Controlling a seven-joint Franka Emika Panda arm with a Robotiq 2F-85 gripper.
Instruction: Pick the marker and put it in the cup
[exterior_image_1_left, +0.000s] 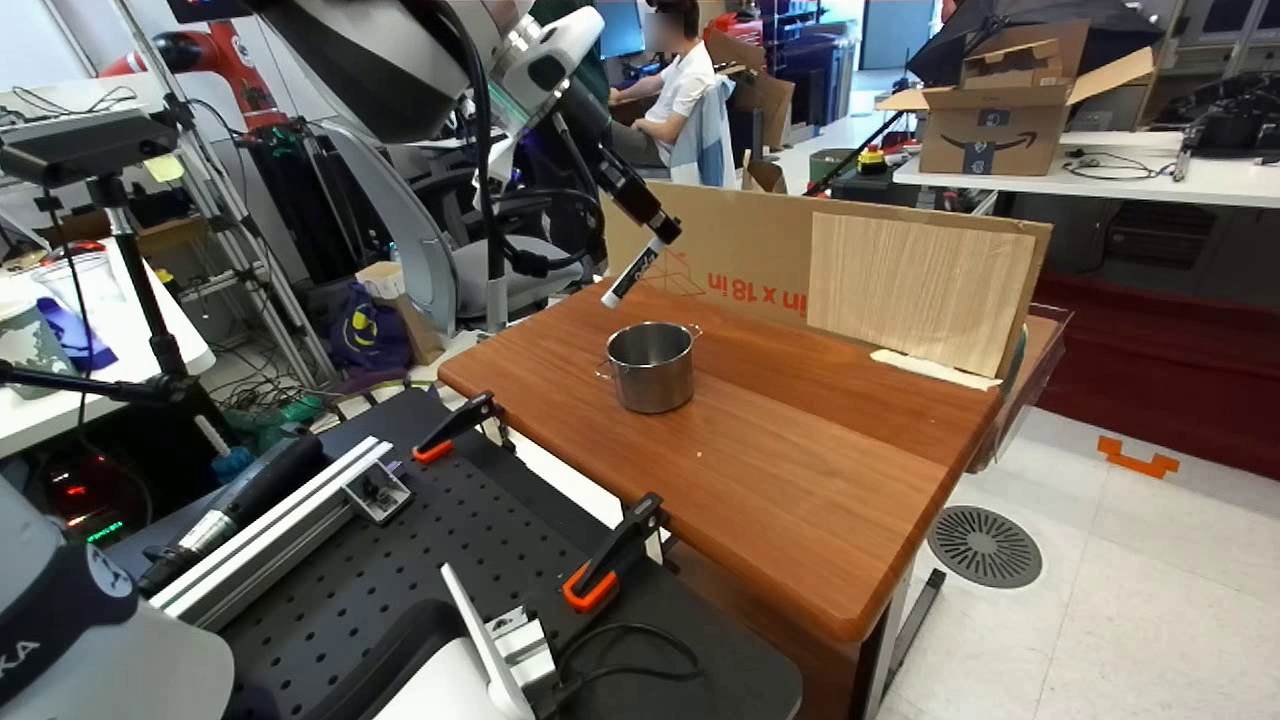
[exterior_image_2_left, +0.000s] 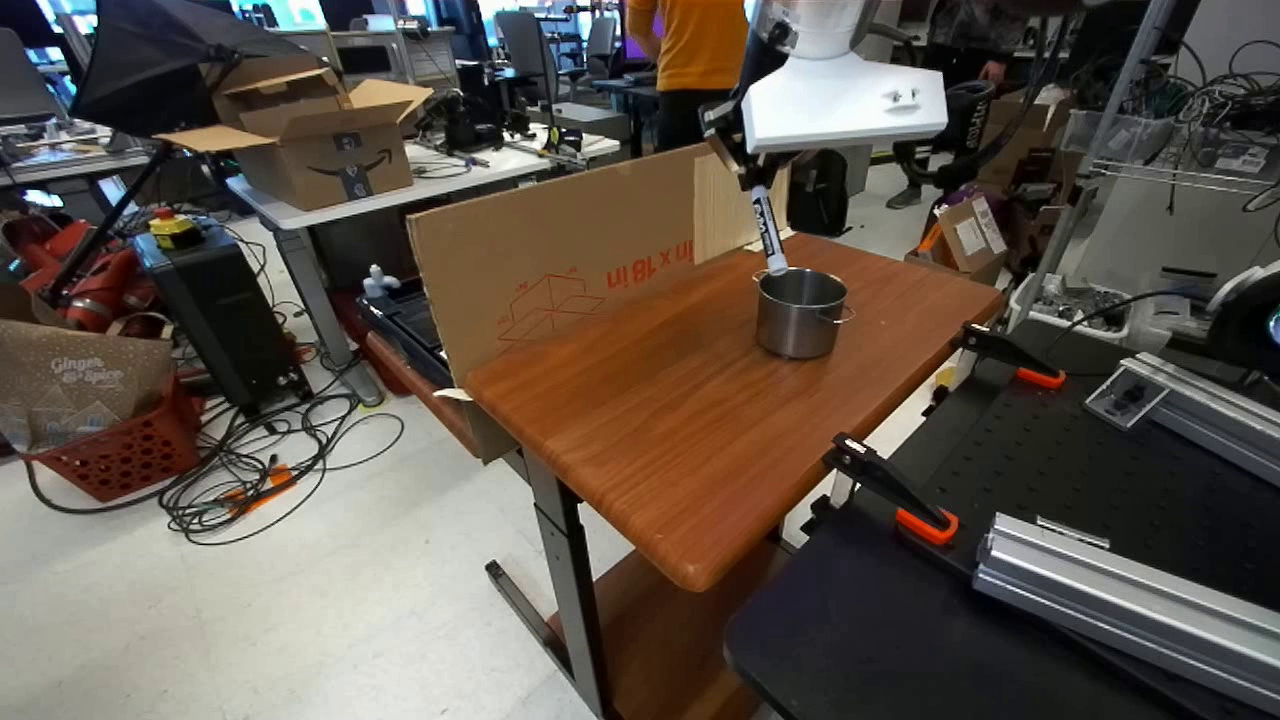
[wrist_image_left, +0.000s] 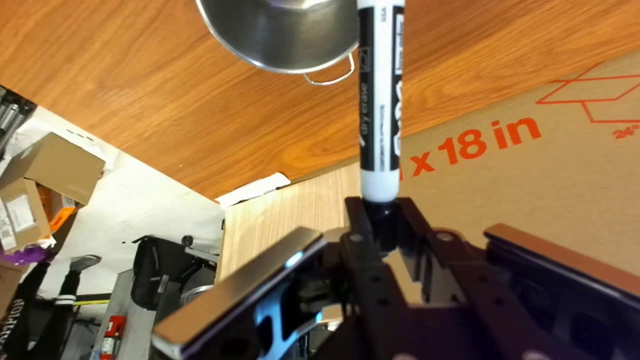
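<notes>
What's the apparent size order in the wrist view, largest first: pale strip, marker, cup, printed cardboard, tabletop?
1. Tabletop
2. Printed cardboard
3. Marker and cup, unsure: both cropped, marker nearer the camera
4. Pale strip

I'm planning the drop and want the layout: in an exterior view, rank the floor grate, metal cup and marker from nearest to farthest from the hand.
1. Marker: held by the hand.
2. Metal cup: lower, standing on the table.
3. Floor grate: beside the table, at picture right.
</notes>
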